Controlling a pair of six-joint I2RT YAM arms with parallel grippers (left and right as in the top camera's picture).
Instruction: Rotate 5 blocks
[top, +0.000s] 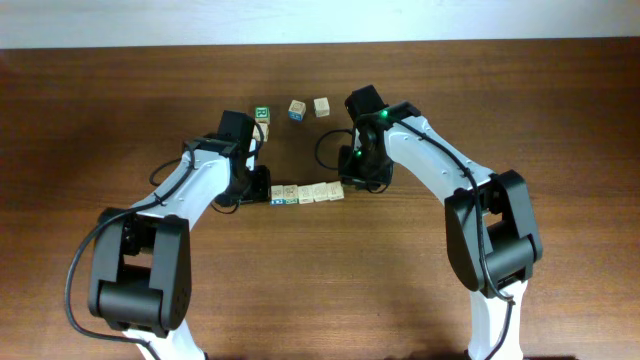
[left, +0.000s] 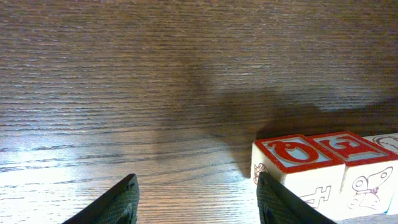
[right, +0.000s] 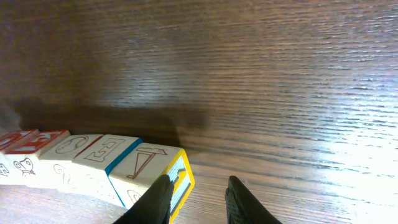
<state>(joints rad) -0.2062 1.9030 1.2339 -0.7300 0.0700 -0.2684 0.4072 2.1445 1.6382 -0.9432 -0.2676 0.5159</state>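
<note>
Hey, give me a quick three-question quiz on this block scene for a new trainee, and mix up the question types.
1. True or false: the left claw is clamped on a block.
2. How many loose blocks sit apart from the row, beyond it? A one, B four, C six.
3. Fill in: the end block beside the right claw has a ___-bordered end face.
Key: 1 false, its fingers stand apart with nothing between them; 2 B; 3 yellow.
</note>
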